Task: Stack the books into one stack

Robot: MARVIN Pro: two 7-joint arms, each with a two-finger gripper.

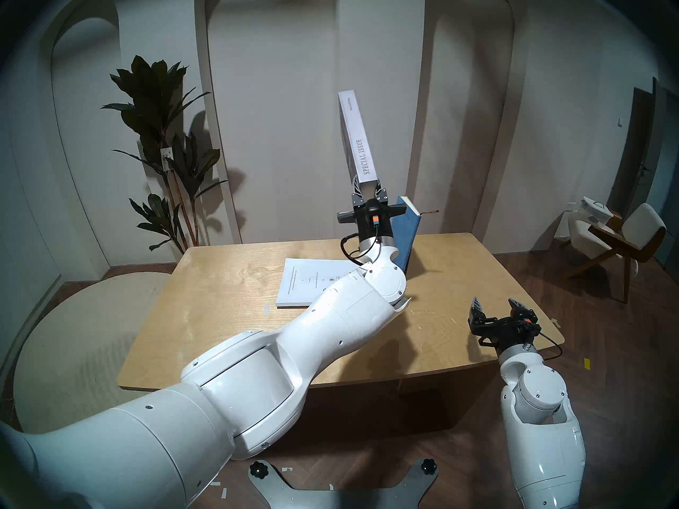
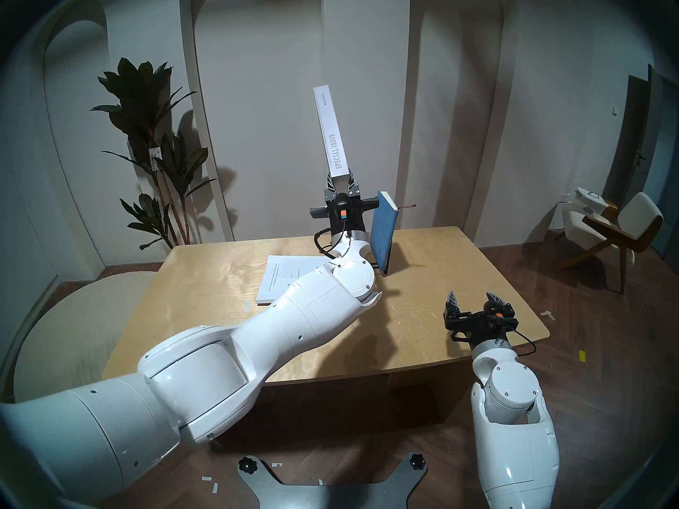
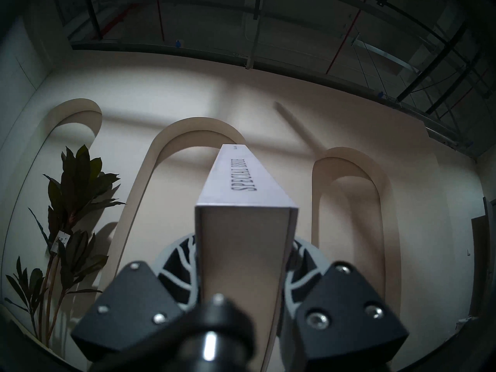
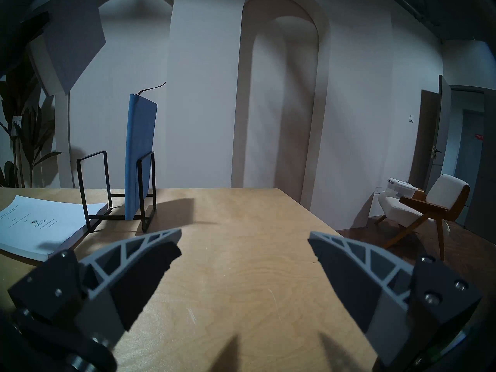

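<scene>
My left gripper (image 1: 368, 186) is shut on the thick grey book (image 1: 355, 137) with "SPECIAL ISSUE" on its spine and holds it upright, high above the table; the book fills the left wrist view (image 3: 243, 242) and shows at the top left of the right wrist view (image 4: 72, 41). The large thin white book (image 1: 308, 282) lies flat on the table, partly hidden by my left arm. The blue book (image 1: 404, 236) with a ribbon stands upright in the black wire rack (image 4: 118, 191). My right gripper (image 1: 496, 306) is open and empty over the table's right front.
The wooden table (image 1: 235, 313) has its front edge toward me. A potted plant (image 1: 165, 148) stands at the back left. A chair (image 1: 617, 243) stands at the right. A round beige rug (image 1: 81, 343) lies left of the table.
</scene>
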